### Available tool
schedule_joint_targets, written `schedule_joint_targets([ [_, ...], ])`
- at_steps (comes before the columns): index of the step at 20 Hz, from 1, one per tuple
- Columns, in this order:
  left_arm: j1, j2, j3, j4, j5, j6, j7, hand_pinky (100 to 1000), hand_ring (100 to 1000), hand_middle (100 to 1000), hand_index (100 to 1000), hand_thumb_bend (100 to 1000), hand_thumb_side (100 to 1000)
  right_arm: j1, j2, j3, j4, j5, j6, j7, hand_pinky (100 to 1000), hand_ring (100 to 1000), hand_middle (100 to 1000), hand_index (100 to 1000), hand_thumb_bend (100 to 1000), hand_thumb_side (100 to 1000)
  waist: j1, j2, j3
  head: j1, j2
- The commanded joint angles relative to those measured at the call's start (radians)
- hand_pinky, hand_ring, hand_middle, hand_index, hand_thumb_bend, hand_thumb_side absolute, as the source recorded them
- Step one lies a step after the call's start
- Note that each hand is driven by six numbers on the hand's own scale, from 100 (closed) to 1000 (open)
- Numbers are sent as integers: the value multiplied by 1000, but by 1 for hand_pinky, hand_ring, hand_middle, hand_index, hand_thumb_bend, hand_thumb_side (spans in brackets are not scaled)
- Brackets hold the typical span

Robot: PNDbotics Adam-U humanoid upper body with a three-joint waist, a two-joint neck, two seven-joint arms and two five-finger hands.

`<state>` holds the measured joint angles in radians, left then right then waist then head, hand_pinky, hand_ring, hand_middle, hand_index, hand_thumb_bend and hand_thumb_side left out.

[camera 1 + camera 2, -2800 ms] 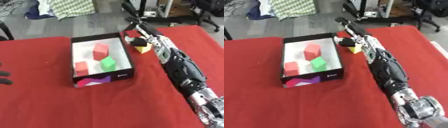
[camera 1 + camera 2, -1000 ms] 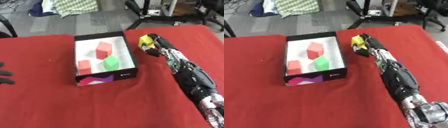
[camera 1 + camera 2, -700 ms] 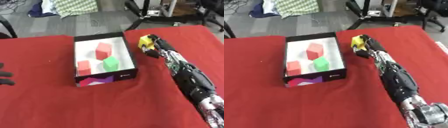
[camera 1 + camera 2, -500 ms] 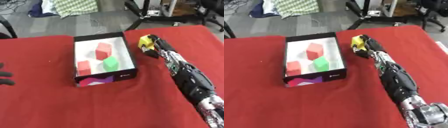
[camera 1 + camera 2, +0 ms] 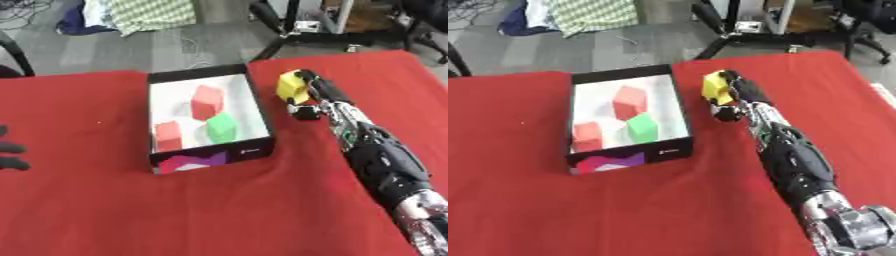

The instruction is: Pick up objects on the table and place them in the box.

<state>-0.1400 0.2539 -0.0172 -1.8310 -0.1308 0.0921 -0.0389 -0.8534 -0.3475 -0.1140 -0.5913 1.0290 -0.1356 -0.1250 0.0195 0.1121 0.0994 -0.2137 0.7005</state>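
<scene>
1. Compared with the frames just before, the right hand (image 5: 308,95) and its yellow block (image 5: 290,86) sit in about the same place, and the whole view has hardly shifted.
2. Right now the right hand has its fingers curled round the yellow block, just right of the black cardboard box (image 5: 262,116) with a white inside, near its upper right corner.
3. Whether the block hangs above the red cloth-covered counter (image 5: 114,210) or touches it, I cannot tell from here.
4. Inside the box: a taller red block (image 5: 206,101) toward the upper middle, a smaller red block (image 5: 168,135) at lower left, and a green block (image 5: 221,128) at lower right. All three rest on the white floor, the green one just below the taller red.
5. Progress, as I read it: three objects are already in, and the yellow one is in hand but not yet over the opening. No other loose object shows on the counter, so this looks like the last piece.
6. What is left, by my judgement: carry the block left across the box's right wall and let it go over the free white patch in the box's upper right.
7. Over at the left edge of the frame, dark fingers of the left hand (image 5: 10,155) peek in, idle; too little shows to say whether they are spread or curled.
</scene>
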Motion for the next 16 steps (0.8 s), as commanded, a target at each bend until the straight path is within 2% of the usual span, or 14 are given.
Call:
schedule_joint_targets([
  [1, -10, 11, 5, -17, 1, -2, -1, 803, 537, 601, 882, 175, 907, -5, -16, -5, -12, -10, 3, -48, 859, 671, 536, 891, 100, 186, 14, 6, -1, -1, -8],
  [4, -9, 11, 5, -17, 1, -2, -1, 803, 537, 601, 882, 175, 907, -5, -16, -4, -18, -21, -6, -92, 819, 607, 445, 818, 100, 202, 14, 5, -2, 0, -6],
  [8, -7, 11, 6, -16, 1, -2, 1, 804, 537, 601, 882, 173, 908, -4, -17, -3, -37, -48, -25, -140, 803, 576, 356, 750, 100, 224, 13, 2, -4, 3, -3],
  [12, -4, 13, 7, -16, 1, -2, 2, 804, 537, 601, 882, 173, 908, -6, -23, 9, -74, -76, -58, -154, 806, 570, 325, 743, 100, 230, 11, -1, -7, 6, 1],
  [16, 0, 15, 8, -15, 1, -2, 3, 804, 537, 601, 882, 173, 907, -13, -29, 24, -131, -115, -96, -135, 808, 569, 320, 741, 100, 251, 10, -6, -11, 10, 6],
])
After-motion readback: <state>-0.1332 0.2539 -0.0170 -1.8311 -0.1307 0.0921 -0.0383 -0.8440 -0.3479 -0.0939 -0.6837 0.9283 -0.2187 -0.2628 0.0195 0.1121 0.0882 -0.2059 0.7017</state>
